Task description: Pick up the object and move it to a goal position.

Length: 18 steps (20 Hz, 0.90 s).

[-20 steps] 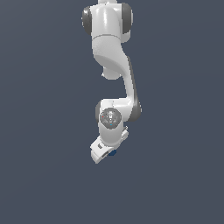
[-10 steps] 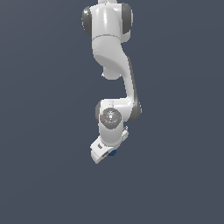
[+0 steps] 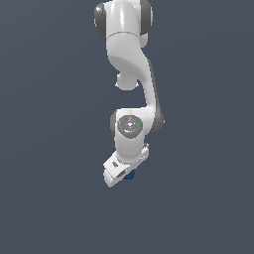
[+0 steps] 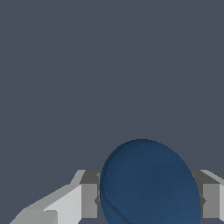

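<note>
In the exterior view we see only a sliver of the dark blue ball (image 3: 130, 174); the white gripper (image 3: 124, 173) covers the rest. In the wrist view the picture's edge cuts off the ball's (image 4: 148, 183) lower part and both fingers (image 4: 83, 199).

The arm (image 3: 130, 64) looks like smooth white plastic with a soft sheen, and its joint caps are a duller dark grey. The gripper (image 4: 148, 201) has matt pale grey fingers (image 4: 65, 205) with darker grey pads, flat and without texture. The ball (image 4: 148, 183) between them is dark blue, smooth and plain, with only a faint gloss; it might be rubber or plastic, though the render does not settle that.
</note>
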### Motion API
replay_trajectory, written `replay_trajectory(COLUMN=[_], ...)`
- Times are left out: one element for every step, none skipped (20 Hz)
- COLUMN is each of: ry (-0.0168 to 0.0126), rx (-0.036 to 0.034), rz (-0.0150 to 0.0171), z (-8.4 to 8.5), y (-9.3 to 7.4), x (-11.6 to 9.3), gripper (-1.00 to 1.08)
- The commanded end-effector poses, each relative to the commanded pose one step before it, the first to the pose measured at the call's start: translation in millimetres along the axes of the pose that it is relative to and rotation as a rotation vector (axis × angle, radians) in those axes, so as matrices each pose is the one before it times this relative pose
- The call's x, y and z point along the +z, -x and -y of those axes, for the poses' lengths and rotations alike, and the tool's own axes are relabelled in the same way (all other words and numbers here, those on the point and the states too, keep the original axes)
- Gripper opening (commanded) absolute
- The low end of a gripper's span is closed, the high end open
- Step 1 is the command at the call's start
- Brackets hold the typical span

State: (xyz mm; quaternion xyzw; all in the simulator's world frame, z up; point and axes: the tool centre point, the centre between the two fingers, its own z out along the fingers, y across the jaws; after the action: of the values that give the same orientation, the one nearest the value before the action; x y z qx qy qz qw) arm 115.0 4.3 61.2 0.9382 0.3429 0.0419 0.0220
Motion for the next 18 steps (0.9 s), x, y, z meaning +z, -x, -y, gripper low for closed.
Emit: replay_trajectory(ry=[0.04030, 0.01898, 0.02028, 0.02144, 0.02244, 0.02328, 0.02397, 0.02447, 0.02476, 0.02482, 0.02465, 0.02433, 0.02365, 0.02245, 0.02132, 0.02027, 0.01929, 0.01840], rx=[0.01032, 0.00526, 0.00562, 0.00594, 0.00622, 0.00646, 0.00666, 0.00680, 0.00688, 0.00690, 0.00685, 0.00675, 0.00656, 0.00623, 0.00590, 0.00561, 0.00532, 0.00506], rz=[-0.03781, -0.01727, -0.01848, -0.01955, -0.02047, -0.02128, -0.02195, -0.02240, -0.02263, -0.02264, -0.02243, -0.02206, -0.02138, -0.02023, -0.01913, -0.01812, -0.01717, -0.01630], z=[-4.92, -2.36, -2.52, -2.66, -2.78, -2.88, -2.96, -3.02, -3.05, -3.06, -3.04, -2.99, -2.91, -2.76, -2.62, -2.50, -2.37, -2.26], y=[-13.82, -6.29, -6.72, -7.10, -7.42, -7.70, -7.92, -8.08, -8.15, -8.15, -8.07, -7.94, -7.70, -7.29, -6.90, -6.54, -6.21, -5.90], x=[-18.45, -8.21, -8.78, -9.30, -9.74, -10.12, -10.44, -10.66, -10.79, -10.81, -10.73, -10.57, -10.27, -9.73, -9.22, -8.75, -8.30, -7.90], gripper=[-1.00, -1.00, -1.00, -1.00, -1.00, -1.00, -1.00, -1.00, -1.00, -1.00, -1.00, -1.00, -1.00, -1.00, -1.00, -1.00, -1.00, -1.00])
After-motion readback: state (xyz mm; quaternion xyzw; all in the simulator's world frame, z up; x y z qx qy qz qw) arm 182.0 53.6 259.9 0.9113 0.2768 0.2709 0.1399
